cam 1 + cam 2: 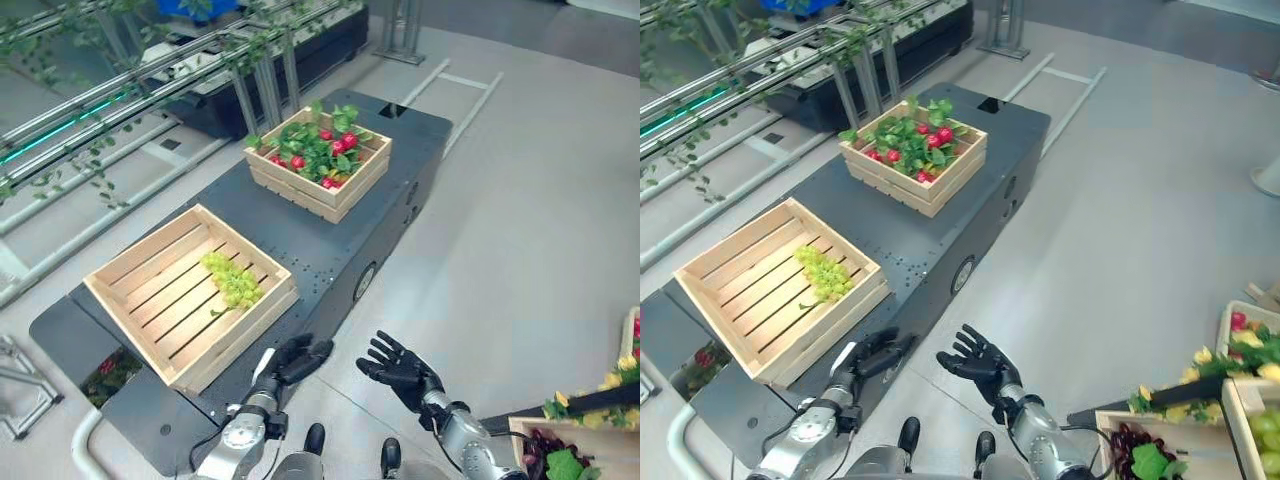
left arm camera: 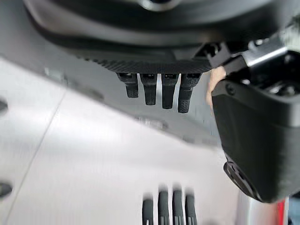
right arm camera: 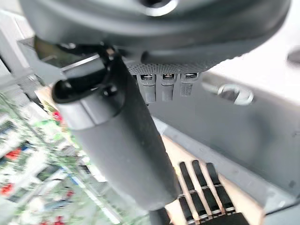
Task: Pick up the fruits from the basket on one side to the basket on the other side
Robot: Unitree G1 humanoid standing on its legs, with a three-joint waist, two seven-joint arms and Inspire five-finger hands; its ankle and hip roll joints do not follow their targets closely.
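A pale wooden crate [image 1: 240,330] stands at the near left end of a dark platform [image 1: 310,245] and holds a bunch of green grapes [image 1: 232,282] on its slatted floor. A second crate [image 1: 290,188] at the far end is full of red fruits [image 1: 340,145] among green leaves. My left hand [image 1: 295,360] hovers low by the platform's near edge, just off the near crate's corner, with its fingers [image 2: 159,91] straight and empty. My right hand [image 1: 400,370] is a little to its right over the grey floor, with fingers spread and nothing in them.
More wooden crates [image 1: 1160,445] with dark grapes [image 1: 1130,440], green grapes [image 1: 1265,430] and leafy fruit stand at the lower right. Metal rails hung with green vines [image 1: 120,90] run along the upper left. Open grey floor lies right of the platform.
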